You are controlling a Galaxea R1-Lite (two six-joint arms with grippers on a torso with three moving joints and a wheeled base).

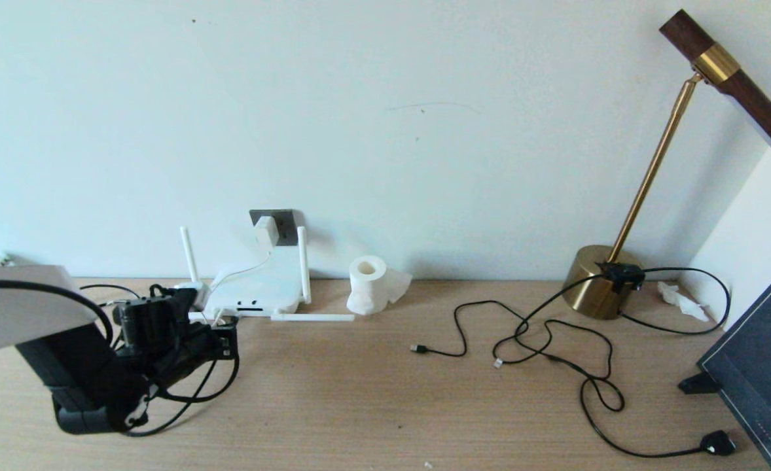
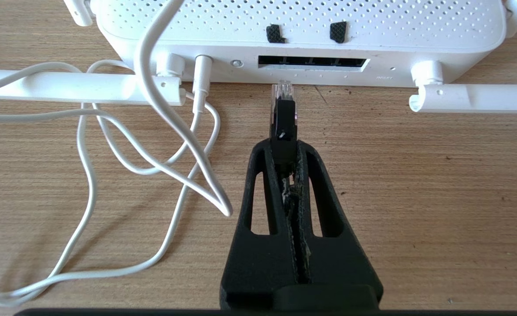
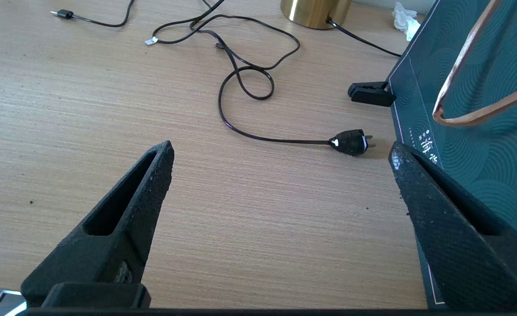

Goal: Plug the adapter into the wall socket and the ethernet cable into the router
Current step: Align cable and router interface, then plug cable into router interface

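Observation:
The white router (image 1: 254,288) lies against the wall, its port slot (image 2: 313,62) facing my left gripper (image 2: 283,147). That gripper is shut on the black ethernet cable's plug (image 2: 283,123). The plug's clear tip sits just short of the left end of the port slot, not inside it. The ethernet cable (image 1: 192,396) loops down below my left gripper (image 1: 225,340). The white adapter (image 1: 266,230) sits in the dark grey wall socket (image 1: 284,226), and its thin white cord (image 2: 170,114) runs into the router. My right gripper (image 3: 280,153) hangs open over bare table.
A toilet paper roll (image 1: 369,284) stands right of the router. A brass lamp (image 1: 598,281) is at the back right, with loose black cables (image 1: 542,340) and a power plug (image 3: 350,142) trailing from it. A dark patterned bag (image 3: 482,87) borders the right gripper. Two router antennas (image 2: 473,97) lie flat.

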